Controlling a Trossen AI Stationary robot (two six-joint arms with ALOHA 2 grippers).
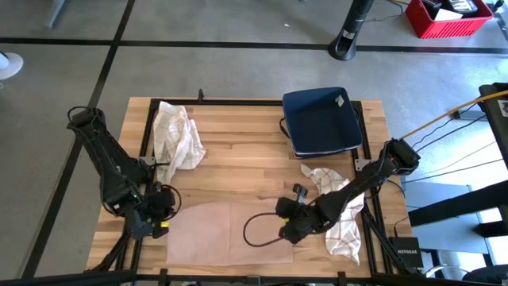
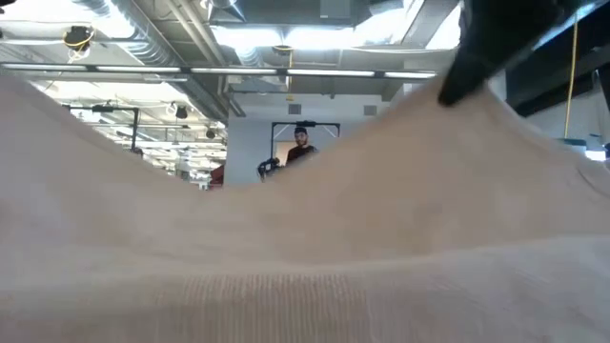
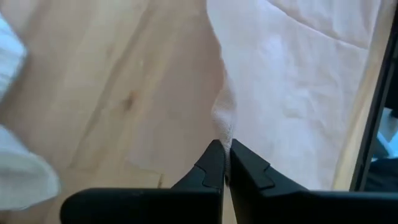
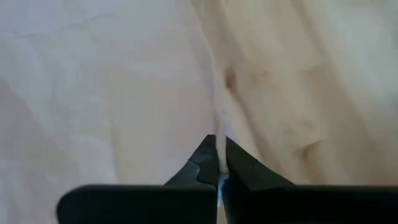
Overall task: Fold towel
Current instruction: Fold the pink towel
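Grey concrete floor surrounds the wooden tabletop point(image 1: 238, 151), whose near half carries the pale pink towel point(image 1: 226, 234) spread flat; the left tool point(image 1: 159, 218) sits at the towel's left edge, and in the left wrist view its fingers point(image 3: 214, 165) are closed together on a pinched ridge of that edge; the right tool point(image 1: 290, 226) sits at the towel's right edge, and the right wrist view shows it likewise clamped on a thin fold of the cloth. A crumpled white checked cloth point(image 1: 178, 135) lies at the far left, another checked cloth point(image 1: 337, 210) lies under the right arm, and an empty navy bin stands at the back right.

To fold well, I judge both tools should rise together and evenly, keeping the held edge taut between them, then carry it across so it lands square on the opposite edge; uneven height would skew the crease. Open wood between the pink towel and the navy bin gives room to swing; the near tabletop edge is close to the towel, and the checked cloth beside the right tool could snag; the lower part of the low view is filled by cloth.
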